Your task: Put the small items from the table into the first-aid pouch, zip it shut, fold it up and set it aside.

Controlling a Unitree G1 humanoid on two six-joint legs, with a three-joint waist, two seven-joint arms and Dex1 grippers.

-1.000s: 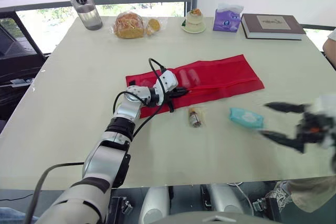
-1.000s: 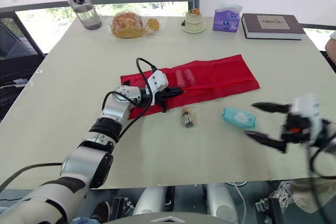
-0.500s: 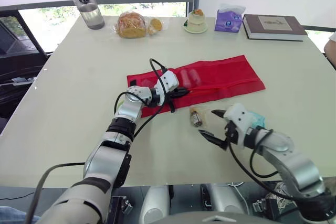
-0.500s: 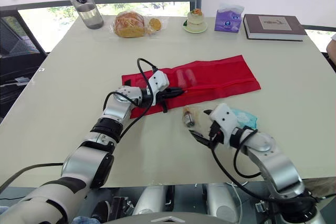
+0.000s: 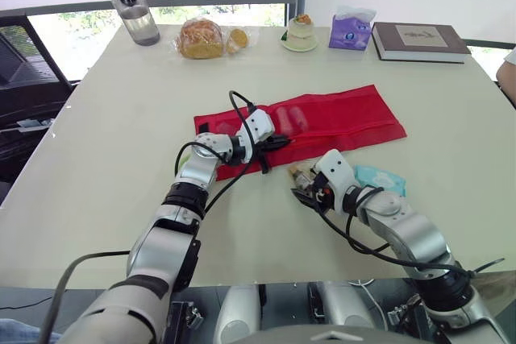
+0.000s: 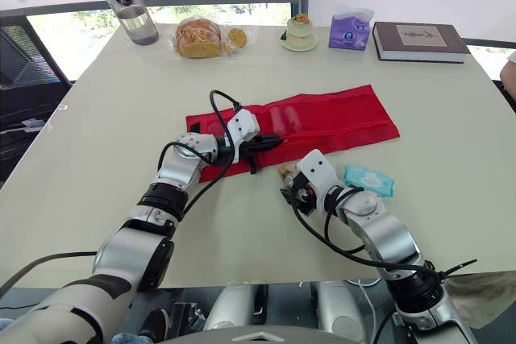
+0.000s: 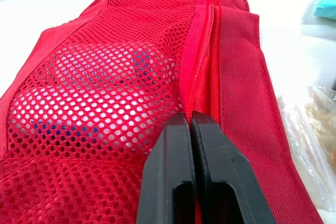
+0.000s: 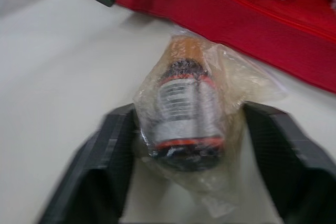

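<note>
Now left gripper (image 7: pixel 190 123) pressed together, pinching red pouch (image 5: pixel 347 114) zipper seam. Right gripper (image 5: pixel 305 192) spread, straddling bagged bottle (image 8: pixel 184 103) just beside pouch's near edge; teal packet (image 5: pixel 379 179) near.

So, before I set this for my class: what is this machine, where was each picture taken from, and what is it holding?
It is a two-armed humanoid robot. The two wide pictures come from cameras in its head; the two close-ups from a camera on each wrist. On the table lie a red pouch, a bagged small bottle and a teal packet. The left pincer is shut on the pouch's zip edge. The right pincer stands open around the bottle.
</note>
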